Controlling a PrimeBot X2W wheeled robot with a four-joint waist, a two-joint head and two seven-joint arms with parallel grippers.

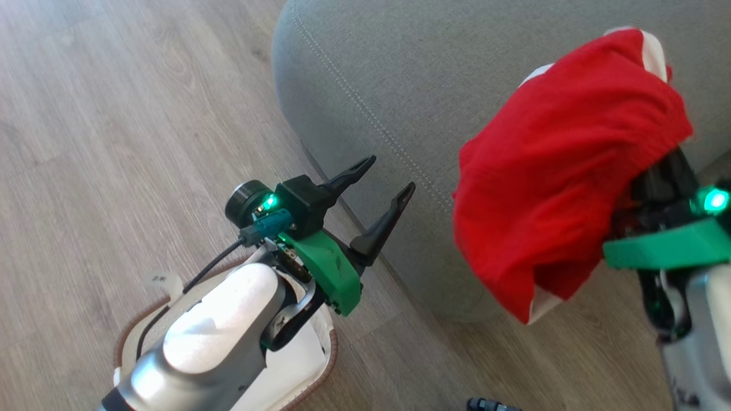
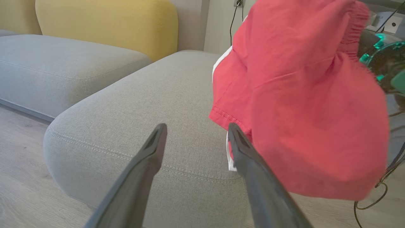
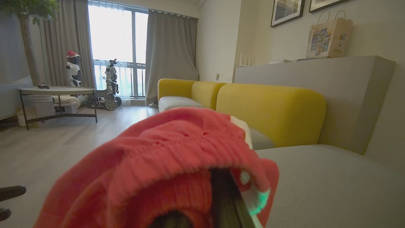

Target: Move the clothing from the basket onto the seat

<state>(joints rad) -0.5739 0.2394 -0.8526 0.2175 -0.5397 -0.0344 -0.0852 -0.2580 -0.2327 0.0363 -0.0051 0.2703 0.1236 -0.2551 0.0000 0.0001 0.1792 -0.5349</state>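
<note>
The clothing (image 1: 559,171), bright red with white panels, hangs in the air draped over my right gripper (image 1: 665,180), which is shut on it with its fingers buried in the fabric. It hangs by the front corner of the grey seat (image 1: 400,74), and I cannot tell if it touches the cushion. In the right wrist view the clothing (image 3: 177,158) covers the lower middle, with one dark finger (image 3: 224,196) showing under it. My left gripper (image 1: 390,174) is open and empty beside the seat's edge, left of the clothing (image 2: 300,110). Below my left forearm sits the basket (image 1: 332,348), mostly hidden.
Wooden floor (image 1: 114,114) lies left of and in front of the seat. Yellow backrests (image 3: 269,110) stand behind the grey cushions. A round table (image 3: 57,91) and two other robots (image 3: 109,82) stand far off by the window. A cable (image 2: 376,190) hangs at the right.
</note>
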